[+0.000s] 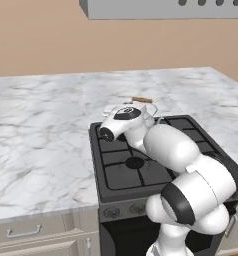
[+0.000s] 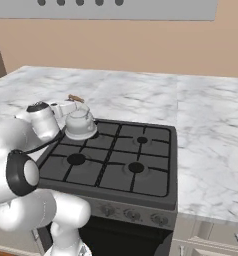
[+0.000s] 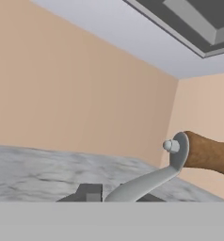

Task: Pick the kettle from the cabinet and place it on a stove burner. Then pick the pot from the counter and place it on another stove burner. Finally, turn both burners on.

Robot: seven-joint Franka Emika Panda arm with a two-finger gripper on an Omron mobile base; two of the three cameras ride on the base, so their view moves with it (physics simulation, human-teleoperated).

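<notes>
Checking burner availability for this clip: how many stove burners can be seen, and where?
4: front left, front right, back right, and back left, mostly hidden beneath the kettle.

Tan wall point(image 1: 36, 35); grey range hood point(image 2: 141, 10) above.

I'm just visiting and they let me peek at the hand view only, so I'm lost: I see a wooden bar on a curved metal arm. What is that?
Observer: The kettle's handle; the right base view shows the silver kettle at the stove's rear-left corner.
Operator: Is it on a burner?
Observer: At the back-left burner's grate, and it rests there.
Operator: Is the robot gripping it?
Observer: The gripper is shut at the handle.
</notes>
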